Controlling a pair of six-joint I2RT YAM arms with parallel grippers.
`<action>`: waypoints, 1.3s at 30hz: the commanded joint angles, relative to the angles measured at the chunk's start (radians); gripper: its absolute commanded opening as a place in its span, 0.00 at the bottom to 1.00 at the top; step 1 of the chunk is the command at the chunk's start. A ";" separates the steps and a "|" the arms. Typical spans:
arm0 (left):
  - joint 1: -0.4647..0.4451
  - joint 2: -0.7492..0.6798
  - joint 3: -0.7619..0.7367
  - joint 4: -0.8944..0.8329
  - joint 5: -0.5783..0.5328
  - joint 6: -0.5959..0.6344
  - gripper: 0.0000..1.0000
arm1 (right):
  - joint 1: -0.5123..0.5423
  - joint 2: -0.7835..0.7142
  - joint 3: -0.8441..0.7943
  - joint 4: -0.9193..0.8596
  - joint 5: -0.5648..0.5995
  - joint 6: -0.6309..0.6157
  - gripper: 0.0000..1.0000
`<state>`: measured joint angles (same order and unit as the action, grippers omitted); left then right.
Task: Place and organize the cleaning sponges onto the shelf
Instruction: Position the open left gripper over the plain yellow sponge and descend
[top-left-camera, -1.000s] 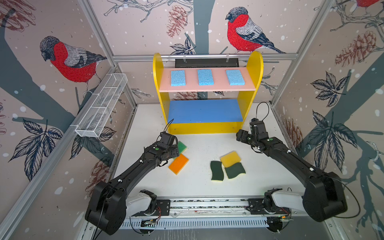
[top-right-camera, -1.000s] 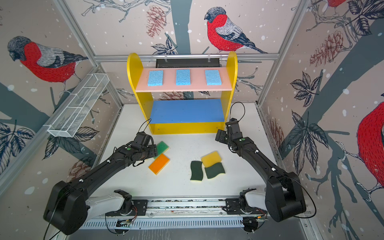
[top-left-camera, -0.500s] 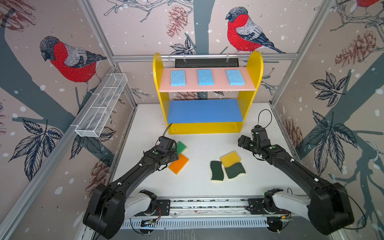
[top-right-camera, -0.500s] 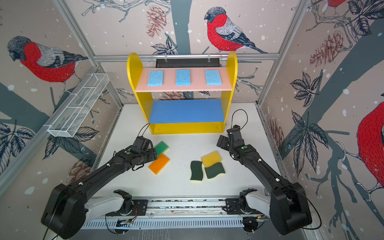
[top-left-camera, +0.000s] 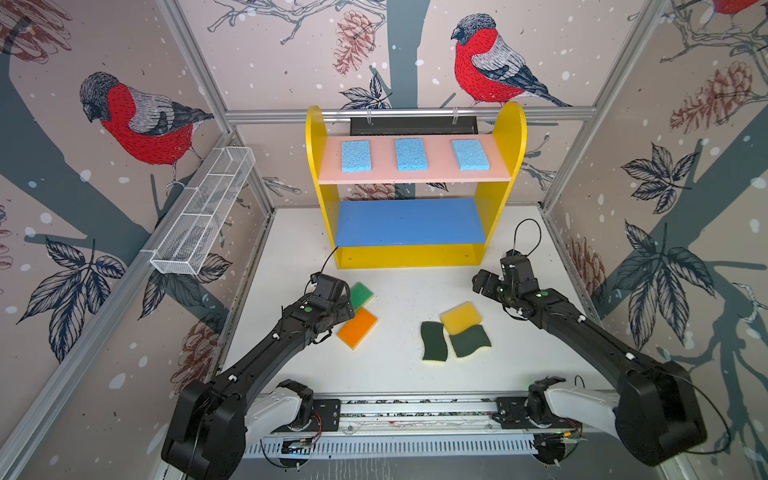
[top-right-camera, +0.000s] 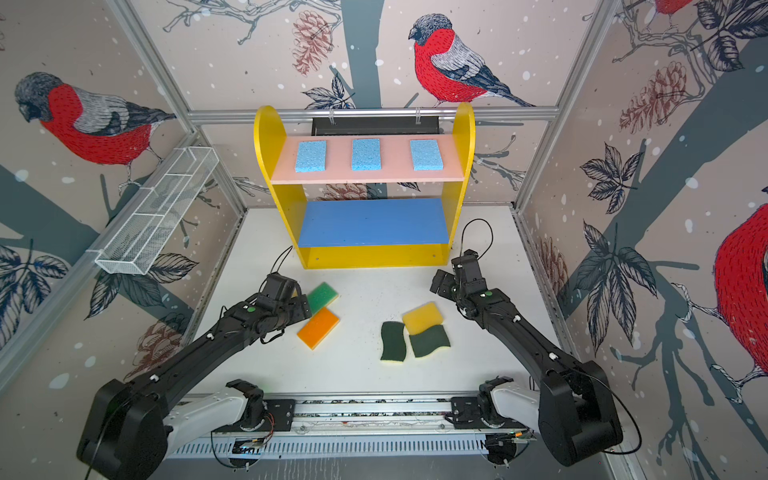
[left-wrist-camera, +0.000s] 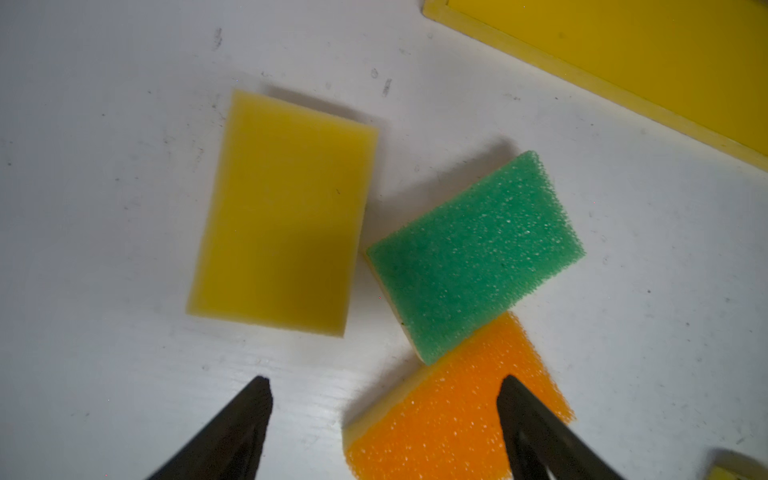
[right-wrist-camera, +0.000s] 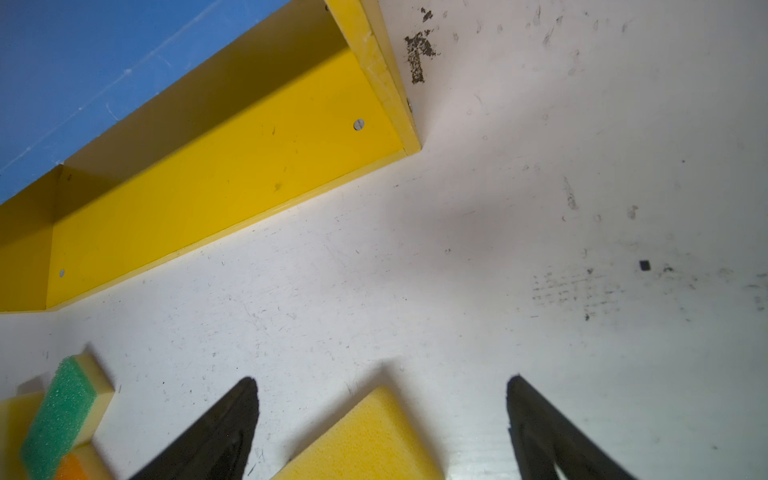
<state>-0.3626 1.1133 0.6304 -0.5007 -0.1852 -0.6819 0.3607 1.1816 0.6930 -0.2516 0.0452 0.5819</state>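
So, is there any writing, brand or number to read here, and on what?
None can be read.
The green-topped foam sponge, orange-topped foam sponge, plain yellow foam block and yellow-sided three-tier shelf carry no print.
The small circuit board under the front rail: too small to tell.

Place: a robot lab test cell, not a lived-in room.
Enclosure: aluminium frame posts (top-left-camera: 195, 62) hold wall panels (top-left-camera: 62, 187) printed with bullfinches, pinecones and leaves.
Work surface: a scuffed white table (top-left-camera: 399, 374).
Machinery: a black left arm (top-left-camera: 266, 349) and right arm (top-left-camera: 582, 332) on a metal rail (top-left-camera: 415, 415) at the front edge, wiring exposed.
Staged props: a small painted shelf (top-left-camera: 509, 137) and cleaning sponges (top-left-camera: 357, 328).
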 joint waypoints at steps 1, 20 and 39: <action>0.043 0.026 0.016 0.000 0.005 0.004 0.87 | 0.002 0.011 0.007 0.031 -0.011 0.006 0.94; 0.158 0.116 0.034 0.037 -0.023 0.106 0.89 | 0.001 0.096 0.054 0.043 -0.053 0.003 0.95; 0.171 0.253 0.045 0.102 0.184 0.135 0.88 | -0.006 0.124 0.062 0.049 -0.057 -0.009 0.96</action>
<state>-0.1925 1.3628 0.6777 -0.4282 -0.0666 -0.5503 0.3550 1.3098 0.7536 -0.2173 -0.0082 0.5781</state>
